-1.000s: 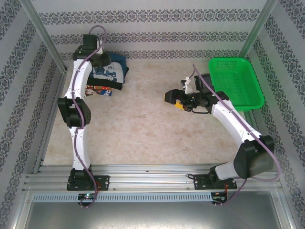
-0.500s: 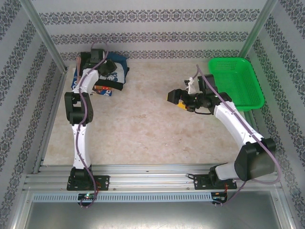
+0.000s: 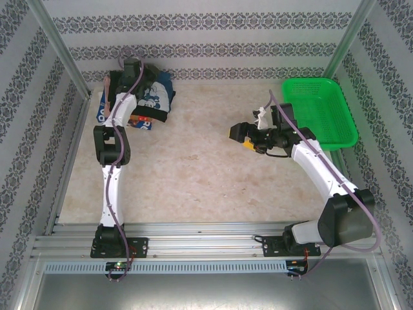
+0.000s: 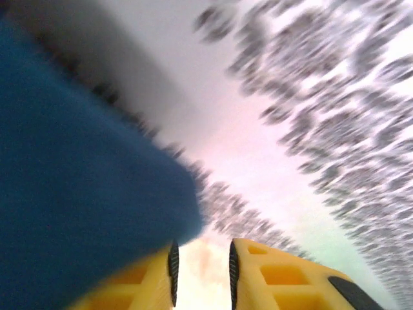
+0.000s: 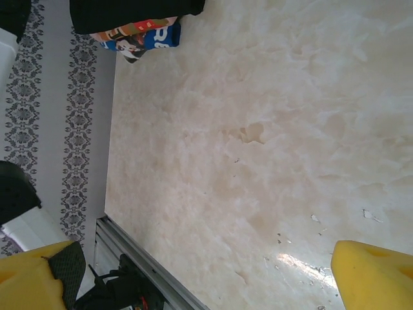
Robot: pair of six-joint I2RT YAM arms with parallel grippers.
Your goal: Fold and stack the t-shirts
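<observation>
- Over the far left corner of the table [image 3: 193, 174], seen from above, the left arm [image 3: 118, 110] stretches to the back wall, its wrist hanging above the pile of t-shirts [image 3: 151, 106]. The navy shirt [image 3: 157, 97] with its pale cartoon print lies on top. The black shirt [image 3: 157, 116] is under it, and the multicoloured shirt [image 3: 139, 122] peeks out at the bottom along the near edge.
- Further right in the same view, the right gripper [image 3: 237, 134] hovers above bare table, well apart from the pile. The green basket [image 3: 319, 110] sits in the far right corner, just behind that arm.
- From the left wrist the picture is blurred. The left gripper [image 4: 201, 274] has its yellow fingers [image 4: 271, 278] parted by a narrow gap, with nothing between the pads. Navy cloth covers the left of the picture and laps against the outer side of the finger there. The patterned wall [image 4: 335, 110] runs behind.
- From the right wrist, the right gripper's yellow fingers [image 5: 32, 278] sit in the two bottom corners, spread wide and empty, with marbled table beneath. At the top left edge lies the pile, the black shirt [image 5: 129, 10] above the multicoloured one [image 5: 139, 37].
</observation>
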